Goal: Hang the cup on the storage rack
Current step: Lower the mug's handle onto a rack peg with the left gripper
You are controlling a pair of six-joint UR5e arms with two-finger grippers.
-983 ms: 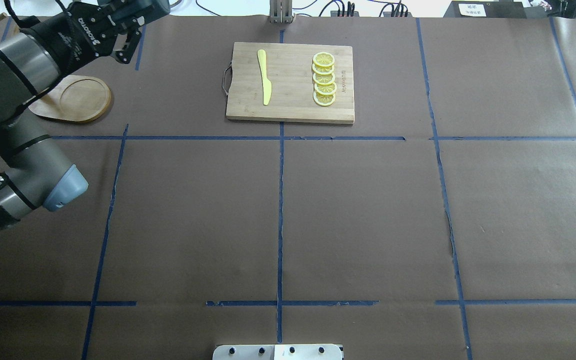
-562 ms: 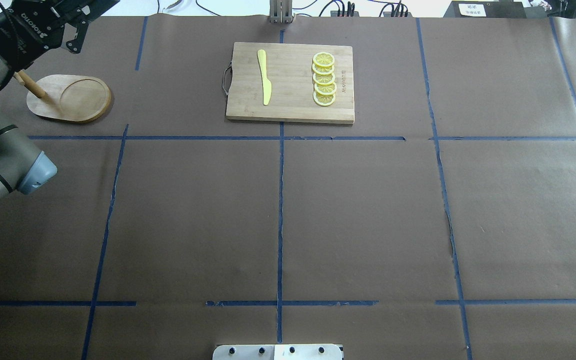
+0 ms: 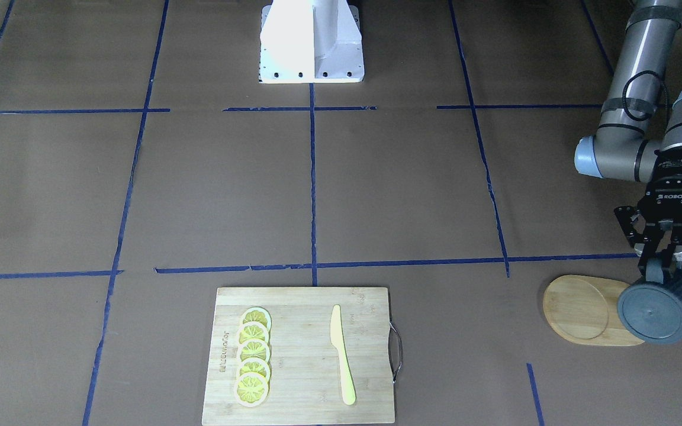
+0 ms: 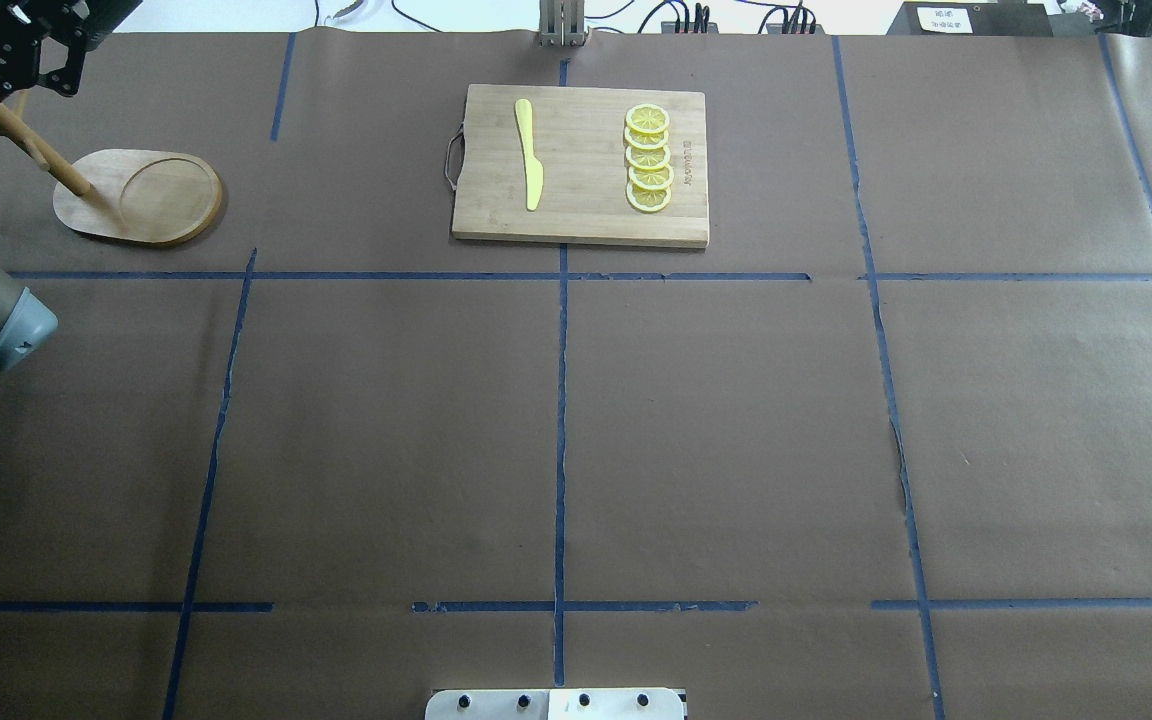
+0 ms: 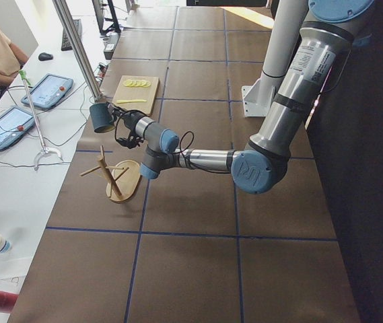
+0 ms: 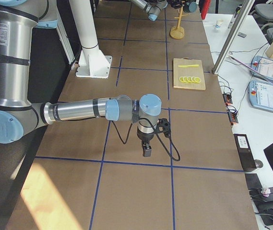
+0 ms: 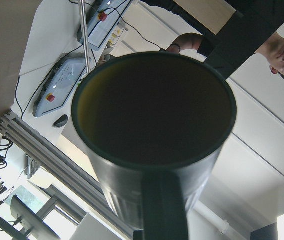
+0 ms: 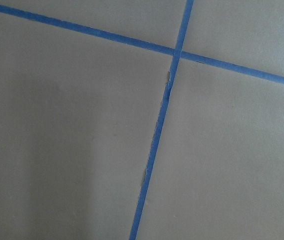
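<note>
- Swinging out toward the table's far-left corner, the left arm has nearly left the overhead view since the earlier frames, and the rack's post, which it covered, now shows.
- The left gripper [image 3: 663, 267] is clenched on the cup [image 3: 660, 310], which it carries in the air on its side, flat base toward the far edge and mouth back toward the wrist.
- The cup hangs above the storage rack [image 4: 151, 195], which stands near the far-left corner. In the left side view it sits higher than the pegs and apart from them, so nothing is hooked yet.
- Judged from this, the step in hand is bringing the cup to the rack. The next move calls for lowering it, lining the handle loop up with a peg tip, sliding it on, and only then letting go.
- The cutting board [image 4: 586, 222] lies at the middle of the far edge, with a yellow knife [image 4: 528, 155] and a row of lemon slices [image 4: 648, 158] on it.
- The right gripper [image 6: 147, 149] hangs toward the table's right end. Whether it is released or clenched cannot be told.
</note>
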